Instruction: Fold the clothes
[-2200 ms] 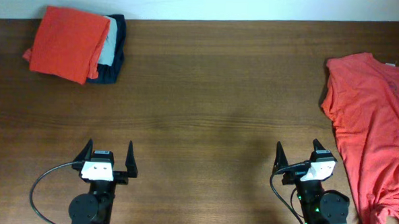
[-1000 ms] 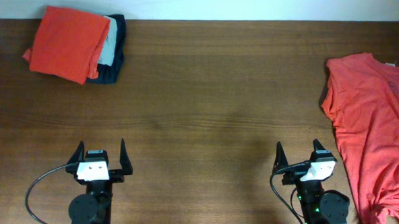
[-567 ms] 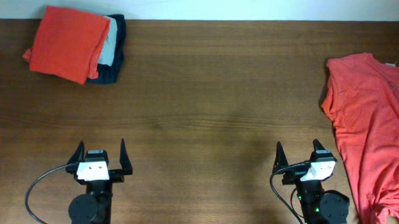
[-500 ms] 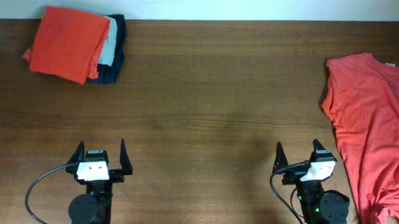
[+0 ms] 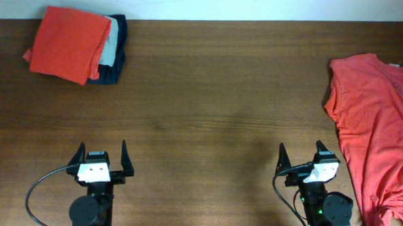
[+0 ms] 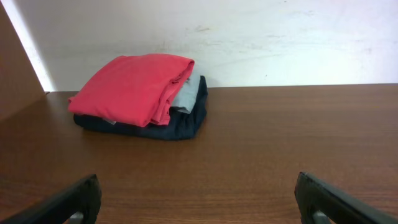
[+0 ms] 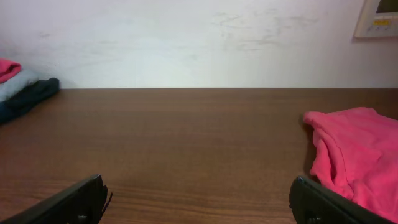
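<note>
Seen from overhead: red shirt (image 5: 381, 128) lying flat on the table (image 5: 216, 93), just right of the right claw (image 5: 300, 150) and reaching well ahead of it; right side and lower end cut off by the frame. From the right wrist, only a rumpled edge of it, ahead and to the right. Seen from the left wrist: layers of the folded pile (image 6: 140, 93), red over grey over navy, far ahead and left of the left claw (image 5: 102, 149), against the wall (image 6: 249, 37). Wall panel (image 7: 379, 18) partly cropped, markings unreadable. Both claws above the near table edge, pointing towards the wall, fingers spread wide, gripping nothing.
</note>
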